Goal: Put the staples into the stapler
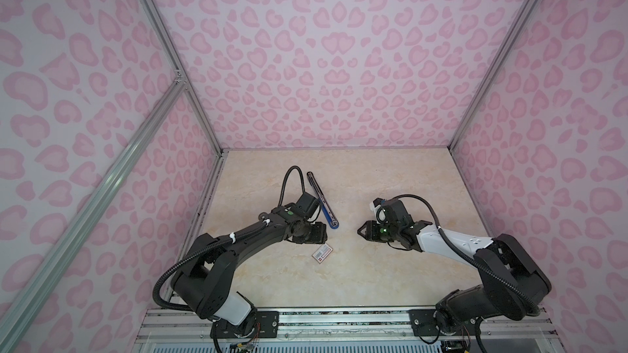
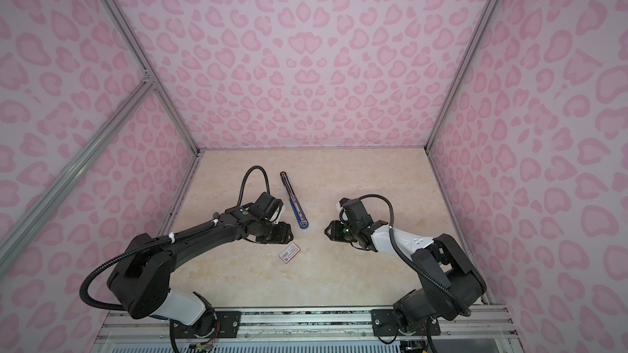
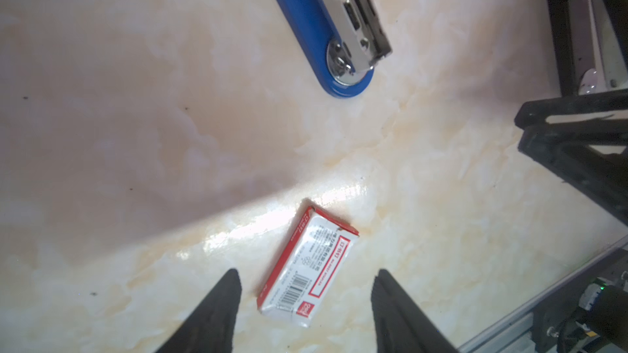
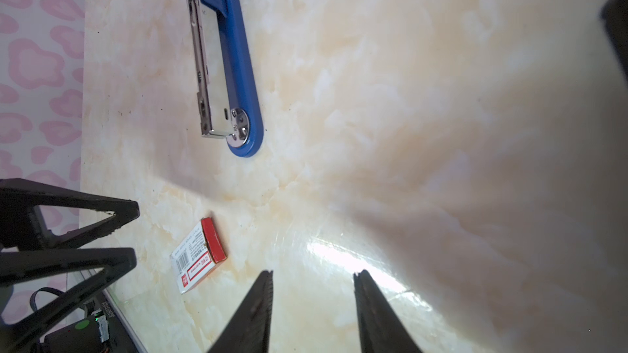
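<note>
Hovering over the box [image 3: 306,259], the left claw [image 3: 307,271] stood wide, empty.
Box's long axis lay crosswise to its closing line; right claw [image 4: 312,273], parted, empty, sat farther right.

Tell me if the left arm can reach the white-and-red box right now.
Probably yes: the left hand hangs open facing the box, nothing lies between them, and the stapler sits well aside.
</note>
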Robot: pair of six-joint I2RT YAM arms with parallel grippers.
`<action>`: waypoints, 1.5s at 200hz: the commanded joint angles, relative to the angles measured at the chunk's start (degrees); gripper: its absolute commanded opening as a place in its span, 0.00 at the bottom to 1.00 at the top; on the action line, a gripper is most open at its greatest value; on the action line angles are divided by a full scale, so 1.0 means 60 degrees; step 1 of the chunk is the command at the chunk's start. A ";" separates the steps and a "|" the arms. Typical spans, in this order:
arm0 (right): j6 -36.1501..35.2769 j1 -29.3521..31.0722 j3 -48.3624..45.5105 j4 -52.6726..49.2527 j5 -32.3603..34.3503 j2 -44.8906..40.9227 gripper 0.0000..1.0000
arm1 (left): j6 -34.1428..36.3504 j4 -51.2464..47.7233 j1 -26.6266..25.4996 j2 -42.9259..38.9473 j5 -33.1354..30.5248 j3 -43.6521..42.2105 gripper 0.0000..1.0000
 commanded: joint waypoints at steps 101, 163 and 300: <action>-0.0039 0.0112 -0.0150 -0.0060 0.0369 0.0009 0.42 | 0.0387 0.0253 -0.0759 0.0983 0.0565 0.0002 0.64; -0.0106 0.0143 -0.0035 -0.0308 0.0481 -0.0151 0.42 | 0.0518 0.0343 -0.1049 0.1080 0.0868 0.0167 0.63; -0.1592 -0.1293 0.0713 -0.4112 0.4995 -0.2851 0.60 | -0.0529 -0.0057 -0.0864 -0.0368 -0.0910 0.0687 0.64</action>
